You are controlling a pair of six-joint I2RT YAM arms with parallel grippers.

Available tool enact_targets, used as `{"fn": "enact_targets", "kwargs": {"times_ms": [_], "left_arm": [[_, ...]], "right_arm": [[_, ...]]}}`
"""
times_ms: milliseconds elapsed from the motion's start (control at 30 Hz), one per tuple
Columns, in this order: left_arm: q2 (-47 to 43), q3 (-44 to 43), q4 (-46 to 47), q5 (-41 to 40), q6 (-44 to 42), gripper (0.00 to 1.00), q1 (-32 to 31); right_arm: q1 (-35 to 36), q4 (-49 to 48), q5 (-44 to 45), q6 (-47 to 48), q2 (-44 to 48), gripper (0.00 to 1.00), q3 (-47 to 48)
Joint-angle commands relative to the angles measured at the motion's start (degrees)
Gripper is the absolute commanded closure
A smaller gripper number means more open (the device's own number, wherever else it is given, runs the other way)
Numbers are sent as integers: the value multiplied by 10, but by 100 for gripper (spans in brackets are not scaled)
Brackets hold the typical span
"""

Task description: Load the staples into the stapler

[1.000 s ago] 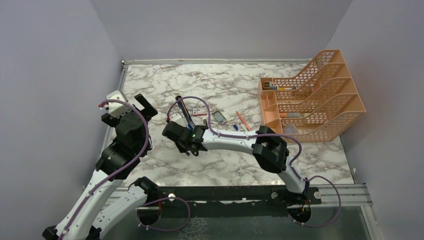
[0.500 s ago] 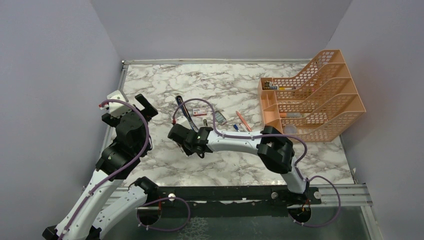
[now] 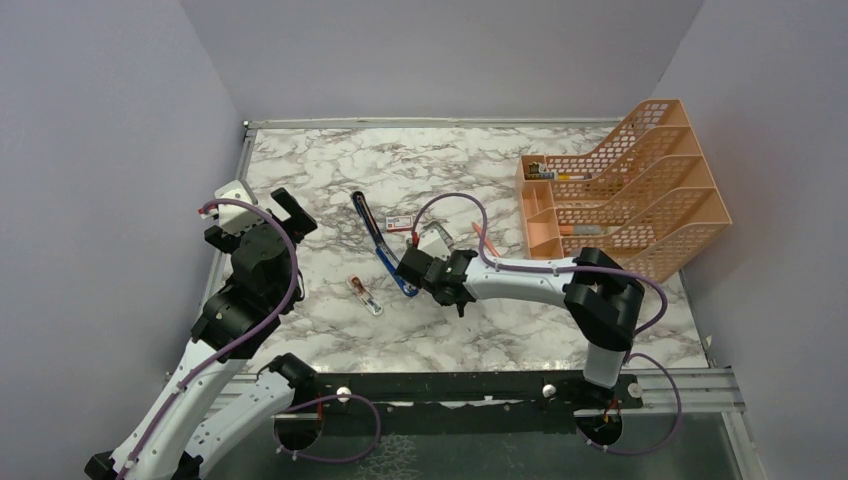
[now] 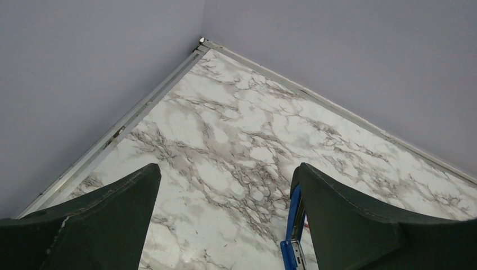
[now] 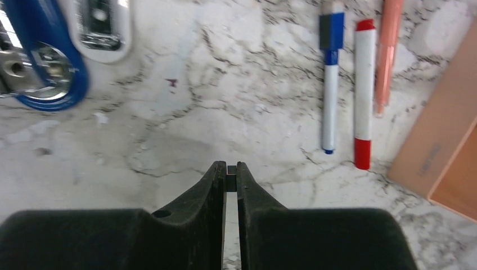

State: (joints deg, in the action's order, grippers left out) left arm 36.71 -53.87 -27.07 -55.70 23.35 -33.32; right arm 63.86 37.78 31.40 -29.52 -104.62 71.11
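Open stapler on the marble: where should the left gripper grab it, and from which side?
Mid-length of the stapler, straight down from above, jaws spanning its narrow width. It lies flat and slim on the table, so only its long side edges offer opposing faces. Probably stay off the near end, which sits close to the right gripper.

Plain walls (image 3: 440, 60) are boxing in a marbled desk (image 3: 330, 335). Robot arms (image 3: 520, 285) are standing bolted at its edge: a lab.
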Motion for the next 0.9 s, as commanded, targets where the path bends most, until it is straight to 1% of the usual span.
{"fn": "enact_targets", "kwargs": {"times_ms": [0, 300, 467, 667, 867], "left_arm": [[-2, 5, 5, 11, 3, 7, 3], [-1, 6, 5, 10, 3, 7, 3], [0, 5, 5, 10, 3, 7, 3], [-1, 6, 5, 9, 3, 7, 3], [-9, 8, 5, 5, 5, 7, 3]], "right_arm": [[0, 55, 93, -14, -7, 84, -10], [0, 75, 149, -18, -44, 84, -7], [0, 77, 152, -19, -68, 84, -14], [0, 59, 121, -4, -59, 83, -22], [-1, 30, 27, 51, -32, 77, -32]]}}
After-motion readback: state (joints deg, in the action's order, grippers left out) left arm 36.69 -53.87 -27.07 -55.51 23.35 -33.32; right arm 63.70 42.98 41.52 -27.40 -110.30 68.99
